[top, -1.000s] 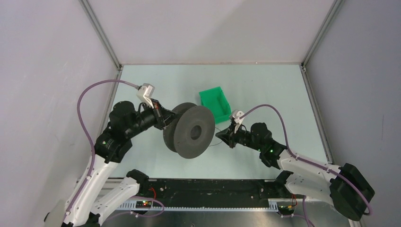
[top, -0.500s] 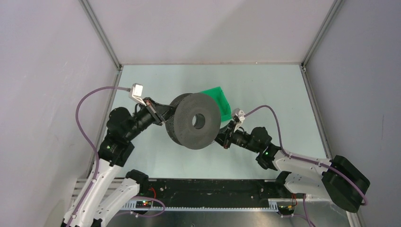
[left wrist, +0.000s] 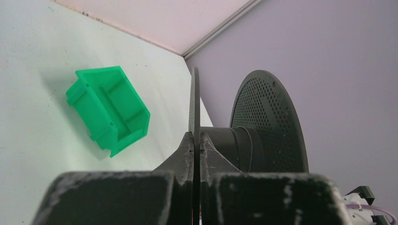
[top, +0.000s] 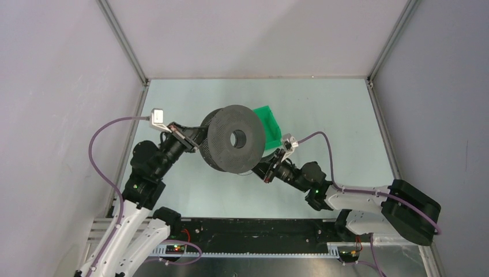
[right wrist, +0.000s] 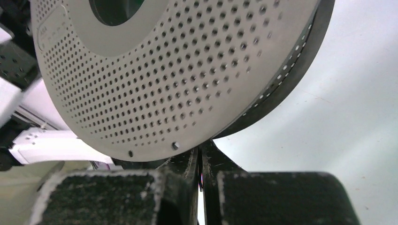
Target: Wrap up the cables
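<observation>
The dark grey perforated spool (top: 222, 149) hangs tilted above the table, its flat face toward the camera. My left gripper (top: 193, 138) is shut on the rim of one flange; the left wrist view shows the jaws (left wrist: 194, 143) clamped on that thin flange edge, with the hub and far flange (left wrist: 270, 122) beyond. My right gripper (top: 266, 172) sits just under the spool's lower right edge. In the right wrist view it (right wrist: 201, 157) is shut, pinching a hair-thin dark strand of the cable (right wrist: 200, 182), with the spool (right wrist: 178, 84) directly above. The rest of the cable is too fine to trace.
A green plastic bin (top: 272, 122) stands behind the spool at mid table, and also shows in the left wrist view (left wrist: 110, 110). Purple hoses loop off both wrists. Grey enclosure walls ring the pale table (top: 323, 109).
My left gripper has moved the held spool slightly up and back. My right gripper has moved left and in under the spool.
</observation>
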You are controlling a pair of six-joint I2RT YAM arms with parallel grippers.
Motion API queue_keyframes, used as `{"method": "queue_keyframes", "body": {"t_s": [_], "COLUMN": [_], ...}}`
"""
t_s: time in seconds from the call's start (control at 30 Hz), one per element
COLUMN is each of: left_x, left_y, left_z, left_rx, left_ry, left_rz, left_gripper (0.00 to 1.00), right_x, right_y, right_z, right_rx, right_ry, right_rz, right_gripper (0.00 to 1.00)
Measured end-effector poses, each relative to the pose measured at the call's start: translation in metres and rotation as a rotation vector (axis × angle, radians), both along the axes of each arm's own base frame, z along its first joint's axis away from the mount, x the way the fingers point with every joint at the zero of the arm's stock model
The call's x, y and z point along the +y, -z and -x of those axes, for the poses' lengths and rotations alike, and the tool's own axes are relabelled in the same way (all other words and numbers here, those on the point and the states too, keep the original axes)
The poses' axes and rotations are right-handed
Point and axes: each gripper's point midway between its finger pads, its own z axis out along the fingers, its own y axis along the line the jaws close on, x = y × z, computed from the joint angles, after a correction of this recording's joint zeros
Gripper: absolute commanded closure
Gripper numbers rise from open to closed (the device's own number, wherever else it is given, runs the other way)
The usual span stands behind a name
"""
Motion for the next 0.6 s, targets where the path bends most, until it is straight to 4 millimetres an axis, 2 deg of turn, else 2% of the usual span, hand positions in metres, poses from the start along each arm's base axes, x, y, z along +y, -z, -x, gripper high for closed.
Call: {"method": "queue_keyframes", "body": {"t_s": [0.1, 0.43, 0.6], "left_x": [0.005, 0.016, 0.016], "left_y": [-0.001, 0.014, 0.015], "left_z": [-0.002, -0.009, -0.011], "left_rx": [-0.015, 0.001, -0.016], "left_ry": [-0.032, -0.112, -0.116], "left_rz": [0.026, 0.129, 0.185], "left_gripper": [1.00, 1.00, 1.00], "right_x": [0.004, 0.014, 0.025], "right_y": [-0.003, -0.007, -0.020], "right_z": [-0.001, -0.002, 0.001], "right_rx": [0.029, 0.106, 0.113], "right_ry": [0.012, 0.024, 0.007], "right_rz": [-0.042, -0.148, -0.209], "right_gripper": [0.92, 0.93, 0.95]}}
